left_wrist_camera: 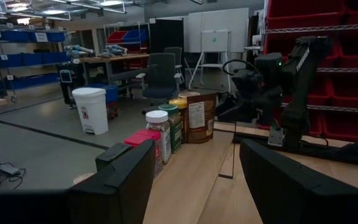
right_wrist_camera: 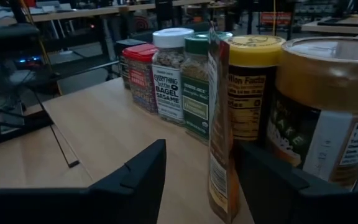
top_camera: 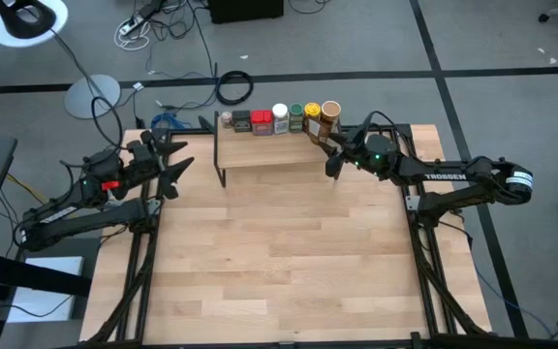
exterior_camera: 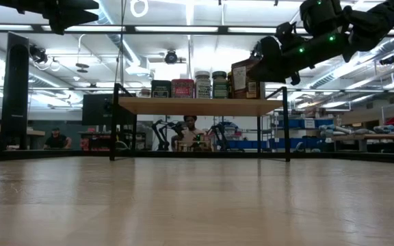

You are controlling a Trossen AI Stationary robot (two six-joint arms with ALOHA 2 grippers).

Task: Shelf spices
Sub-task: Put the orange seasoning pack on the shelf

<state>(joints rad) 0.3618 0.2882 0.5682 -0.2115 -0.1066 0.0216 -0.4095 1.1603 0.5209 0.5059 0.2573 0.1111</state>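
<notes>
The shelf (top_camera: pixel 269 155) stands at the table's far edge, its thin black legs on the table. The spices stand in a row along its far side: a small jar (top_camera: pixel 226 118), dark tin (top_camera: pixel 242 120), red tin (right_wrist_camera: pixel 140 74), white-lidded jar (right_wrist_camera: pixel 169 71), green-lidded jar (right_wrist_camera: pixel 194 81), yellow-lidded jar (right_wrist_camera: pixel 250 87) and tan-lidded jar (right_wrist_camera: pixel 322 118). A tall brown carton (right_wrist_camera: pixel 219 124) stands upright on the shelf's right end, just in front of the row. My right gripper (right_wrist_camera: pixel 204 149) is open, level, with one finger on either side of the carton. My left gripper (left_wrist_camera: pixel 194 168) waits open at the table's left edge. My right gripper comes level at the brown carton (exterior_camera: pixel 245 78) from the table's right. A clear gap shows between the carton and one finger (right_wrist_camera: pixel 142 174). The other finger (right_wrist_camera: pixel 272 180) is close beside the carton's face, and I cannot tell whether it touches.
The wooden table (top_camera: pixel 279 262) lies bare on the near side of the shelf. Cables and a lamp base (top_camera: pixel 93 95) lie on the floor beyond the far edge. A person (exterior_camera: pixel 190 133) sits in the room behind, seen under the shelf.
</notes>
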